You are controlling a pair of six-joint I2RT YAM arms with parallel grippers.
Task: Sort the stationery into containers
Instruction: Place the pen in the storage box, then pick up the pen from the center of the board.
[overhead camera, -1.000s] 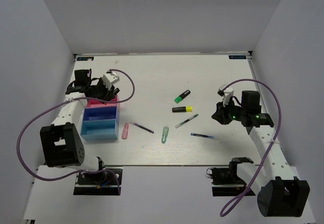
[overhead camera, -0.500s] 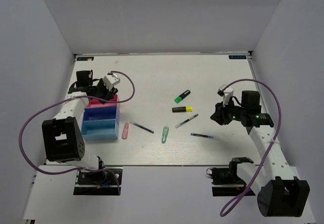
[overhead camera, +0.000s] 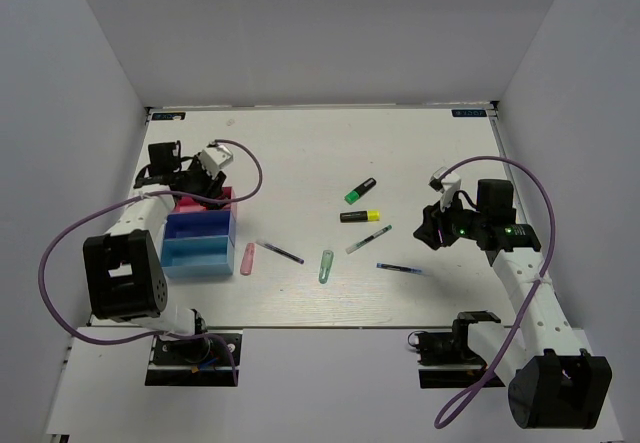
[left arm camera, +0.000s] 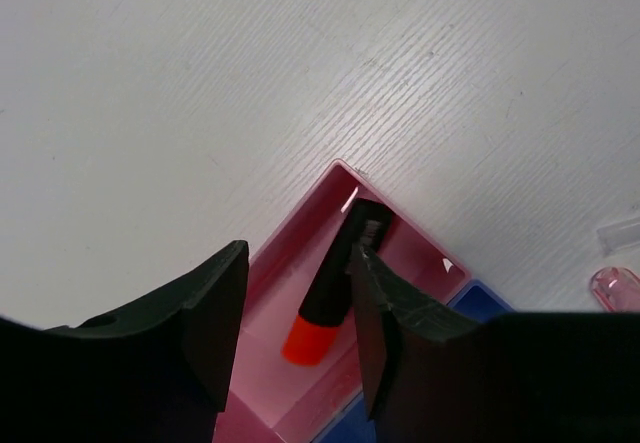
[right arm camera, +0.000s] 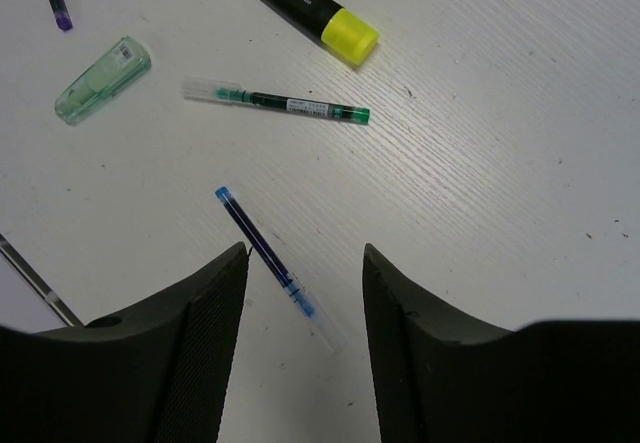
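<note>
My left gripper [overhead camera: 207, 168] hangs open over the pink box [overhead camera: 222, 198]; in the left wrist view [left arm camera: 298, 261] its jaws stand apart above the box's wall [left arm camera: 283, 246]. A black highlighter with an orange end [left arm camera: 325, 298] lies inside, leaning into the corner, close to the right finger. The blue box [overhead camera: 198, 231] adjoins it. My right gripper [overhead camera: 432, 231] is open and empty above a thin blue pen [right arm camera: 265, 251], which also shows in the top view [overhead camera: 403, 268].
On the table lie a green-ended highlighter [overhead camera: 360, 190], a yellow-ended highlighter [overhead camera: 359, 216], a green pen [overhead camera: 368, 239], a pale green clip [overhead camera: 326, 265], a purple pen [overhead camera: 280, 252] and a pink clip [overhead camera: 248, 258] beside the boxes.
My left gripper has shifted slightly left over the pink box. The right arm has hardly moved.
</note>
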